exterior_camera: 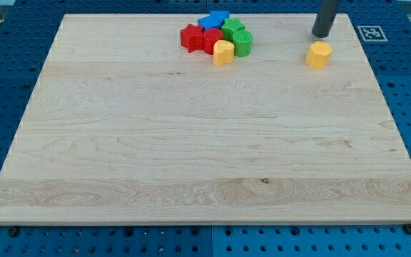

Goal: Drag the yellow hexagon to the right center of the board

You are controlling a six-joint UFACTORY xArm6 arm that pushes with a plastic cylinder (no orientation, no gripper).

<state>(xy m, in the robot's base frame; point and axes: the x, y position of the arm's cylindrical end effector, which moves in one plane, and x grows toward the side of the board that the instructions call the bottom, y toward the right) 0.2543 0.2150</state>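
Note:
The yellow hexagon [319,54] lies alone near the view's top right of the wooden board [205,143]. My tip [321,34] stands just above it toward the view's top, close to its upper edge; I cannot tell whether it touches. A second yellow block [222,53], heart-like in shape, sits at the lower edge of a cluster at the view's top centre.
The cluster holds a red star-like block [190,36], a red block [211,39], two blue blocks [213,20] and two green blocks [238,38], packed together. A fiducial marker [370,33] sits at the board's top right corner. Blue perforated table surrounds the board.

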